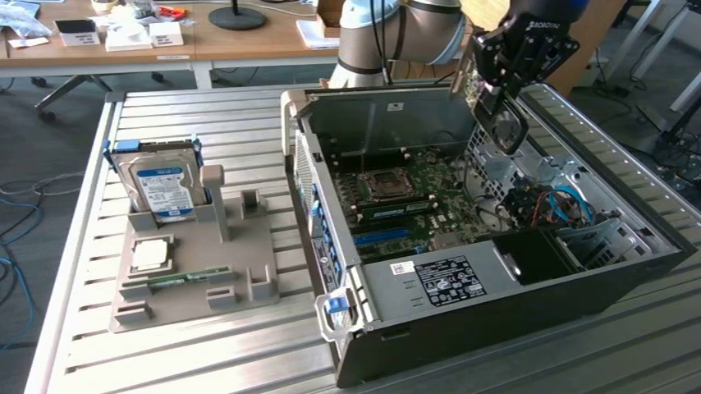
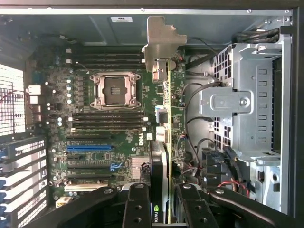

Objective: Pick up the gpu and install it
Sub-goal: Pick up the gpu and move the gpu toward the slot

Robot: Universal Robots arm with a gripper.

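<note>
My gripper (image 1: 495, 86) hangs over the far side of the open computer case (image 1: 613, 287) and is shut on the gpu (image 1: 498, 119). The card hangs edge-down above the motherboard (image 1: 422, 193), clear of it. In the wrist view the gpu (image 2: 164, 142) appears edge-on between my two black fingers (image 2: 137, 204), with its pale metal bracket (image 2: 159, 42) at the far end. My gripper (image 2: 164, 211) clamps the card near its cooler. Beneath lie the motherboard (image 2: 95, 137) and its blue expansion slot (image 2: 89, 148).
A grey holder (image 1: 192, 271) at the exterior view's left carries a hard drive with a blue label (image 1: 162, 187), a square chip (image 1: 150, 254) and a memory stick (image 1: 186, 279). A metal drive cage (image 2: 247, 99) and cables (image 1: 559, 205) crowd one side of the case.
</note>
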